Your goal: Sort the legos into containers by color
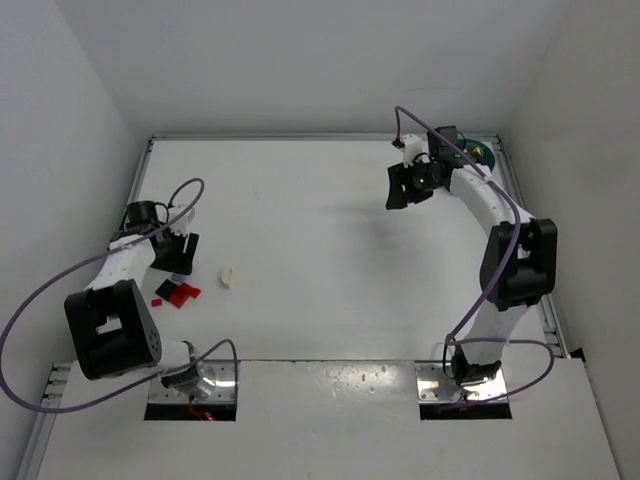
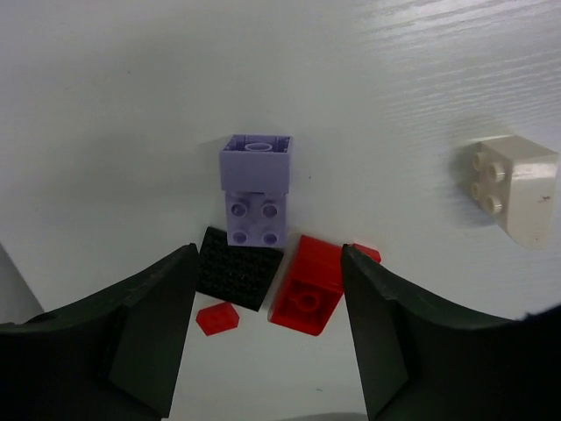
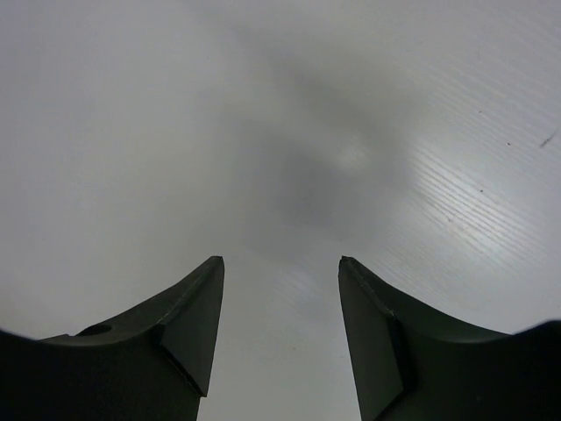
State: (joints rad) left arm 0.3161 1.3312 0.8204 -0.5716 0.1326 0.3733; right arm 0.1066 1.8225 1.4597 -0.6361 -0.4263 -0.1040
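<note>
In the left wrist view several legos lie close together on the white table: two pale purple bricks (image 2: 255,189) joined end to end, a black plate (image 2: 238,268), a red sloped brick (image 2: 307,285), a small flat red piece (image 2: 216,317) and a red bit (image 2: 368,253). A cream-white brick (image 2: 511,189) lies apart at the right. My left gripper (image 2: 268,256) is open, low over the pile, its fingers either side of the black plate and red brick. The teal dish (image 1: 484,155) sits at the far right, half hidden by the right arm. My right gripper (image 3: 280,263) is open and holds nothing.
From above, the red legos (image 1: 180,293) and cream brick (image 1: 227,276) lie just ahead of the left arm's base. The right gripper (image 1: 405,185) hangs over bare table near the back wall. White walls close in the table on three sides.
</note>
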